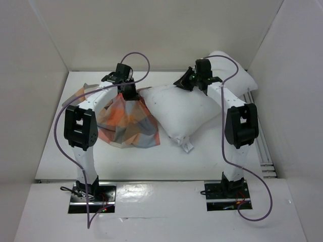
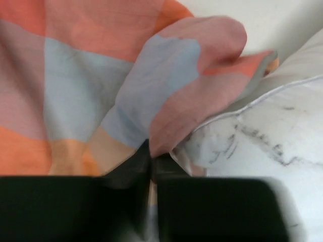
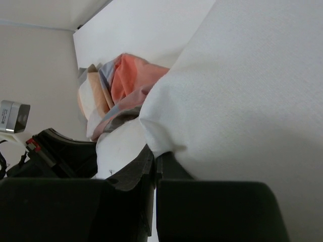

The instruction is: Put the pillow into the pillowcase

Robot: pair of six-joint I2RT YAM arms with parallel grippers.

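The left gripper has its jaws clenched on a gathered fold of the pillowcase. The orange, grey and light blue checks spread ahead of the jaws and to their left, while the white pillow lies just to their right, touching that fold. The right gripper is pinched tight on an edge of the pillow, which fills the space ahead and to the right of its jaws, with the pillowcase bunched further ahead on the left against the pillow. Seen from above, the pillow lies on the table between the two sets of jaws, and the pillowcase fans out from the left jaws toward the arm bases.
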